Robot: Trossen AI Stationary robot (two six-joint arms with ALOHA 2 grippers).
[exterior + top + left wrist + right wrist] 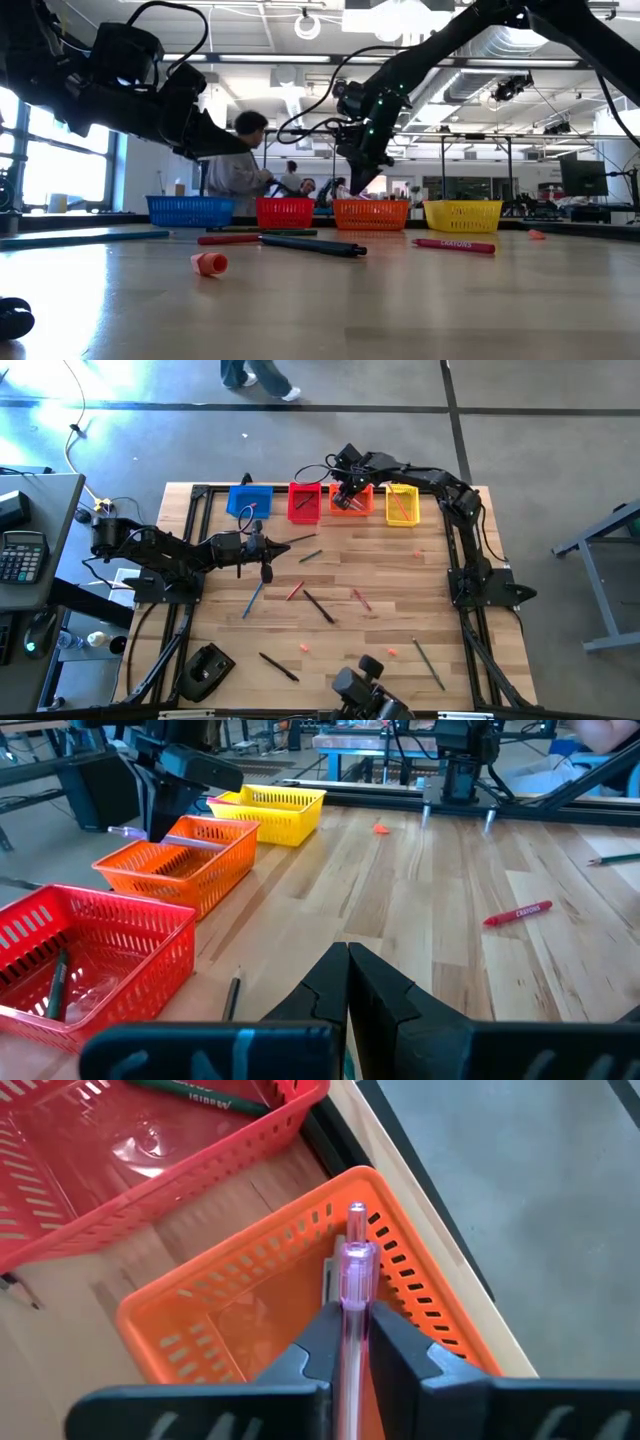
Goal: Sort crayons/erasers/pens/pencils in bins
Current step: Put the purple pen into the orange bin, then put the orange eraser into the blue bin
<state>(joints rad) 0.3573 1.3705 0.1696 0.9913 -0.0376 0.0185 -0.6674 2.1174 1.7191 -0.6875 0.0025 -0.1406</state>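
1. Nearest the low camera, a small pink-red eraser [209,263] lies on the wooden table [380,575], with a dark pen [312,245] and a red crayon [455,244] farther back.
2. Four bins stand in a row along the far edge: blue bin [249,500], red bin [304,502], orange bin [351,501], yellow bin [402,505].
3. Right gripper [352,1342] hangs over the orange bin, its fingers pressed on a clear purple pen [354,1295] that lies nearly level across the top of the bin.
4. Left gripper [348,982] hovers over the table in front of the blue and red bins, fingers closed together and holding nothing.
5. More erasers [304,647] lie near the front edge, among scattered pencils and crayons.
6. One dark stick [55,982] lies in the red bin.
7. Behind the table, a person [240,165] is seen in the room.
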